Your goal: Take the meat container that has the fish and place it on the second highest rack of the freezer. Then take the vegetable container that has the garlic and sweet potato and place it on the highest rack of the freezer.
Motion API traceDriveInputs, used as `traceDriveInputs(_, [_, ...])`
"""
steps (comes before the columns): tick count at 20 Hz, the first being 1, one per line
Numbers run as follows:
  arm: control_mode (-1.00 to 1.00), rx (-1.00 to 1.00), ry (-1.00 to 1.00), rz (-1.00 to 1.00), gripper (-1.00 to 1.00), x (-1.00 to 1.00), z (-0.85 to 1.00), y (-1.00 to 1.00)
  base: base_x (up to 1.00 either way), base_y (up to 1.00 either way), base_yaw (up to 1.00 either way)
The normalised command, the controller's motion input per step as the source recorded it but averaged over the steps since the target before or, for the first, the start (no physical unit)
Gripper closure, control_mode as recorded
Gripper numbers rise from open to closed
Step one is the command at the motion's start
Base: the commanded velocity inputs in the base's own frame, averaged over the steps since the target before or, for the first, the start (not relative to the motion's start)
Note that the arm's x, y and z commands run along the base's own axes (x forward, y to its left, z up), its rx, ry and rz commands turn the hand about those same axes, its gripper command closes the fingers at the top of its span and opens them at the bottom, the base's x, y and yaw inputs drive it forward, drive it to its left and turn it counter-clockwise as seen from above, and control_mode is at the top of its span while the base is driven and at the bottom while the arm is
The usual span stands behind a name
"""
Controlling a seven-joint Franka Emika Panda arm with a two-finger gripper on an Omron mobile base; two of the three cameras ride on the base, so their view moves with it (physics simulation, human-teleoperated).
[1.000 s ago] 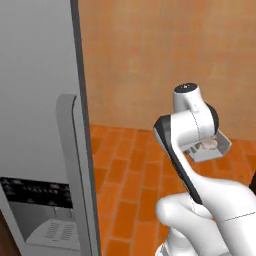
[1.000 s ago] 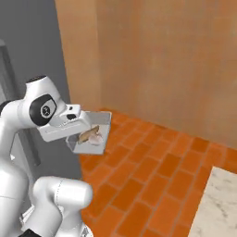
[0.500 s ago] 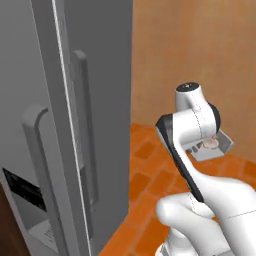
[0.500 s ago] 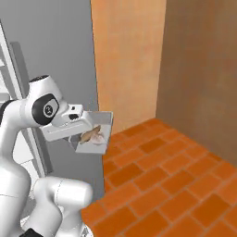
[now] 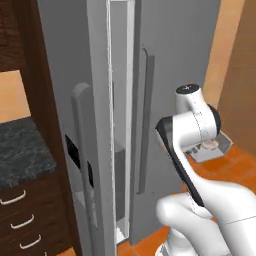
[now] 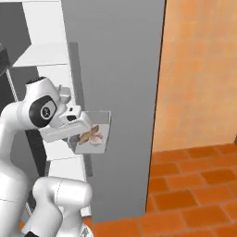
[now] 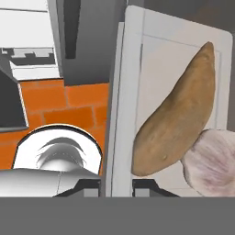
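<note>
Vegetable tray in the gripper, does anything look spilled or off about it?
Nothing stands out. The tray is pinched at its edge by the gripper; the sweet potato and garlic lie inside, touching.

Base swung round, freezer (image 5: 165, 75) now ahead, its narrow white interior (image 6: 48, 83) showing, counter (image 5: 20, 150) come into view

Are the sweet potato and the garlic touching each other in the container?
Touching. In the hand view the sweet potato lies against the garlic with no gap where their edges meet, low on the white tray.
</note>
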Motion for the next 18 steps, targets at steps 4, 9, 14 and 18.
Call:
traceDriveInputs(4, [1.00,0.00,0.00,0.00,1.00,0.00,0.00,0.00,0.36,-0.03,0.68])
traceDriveInputs(9, [1.00,0.00,0.00,0.00,1.00,0.00,0.00,0.00,0.01,0.00,0.60])
traceDriveInputs(14, [-1.00,0.02,-0.05,0.06,1.00,0.00,0.00,0.00,0.01,0.01,0.29])
traceDriveInputs(18, [-1.00,0.05,-0.25,0.40,1.00,0.00,0.89,0.13,0.00,0.00,0.00])
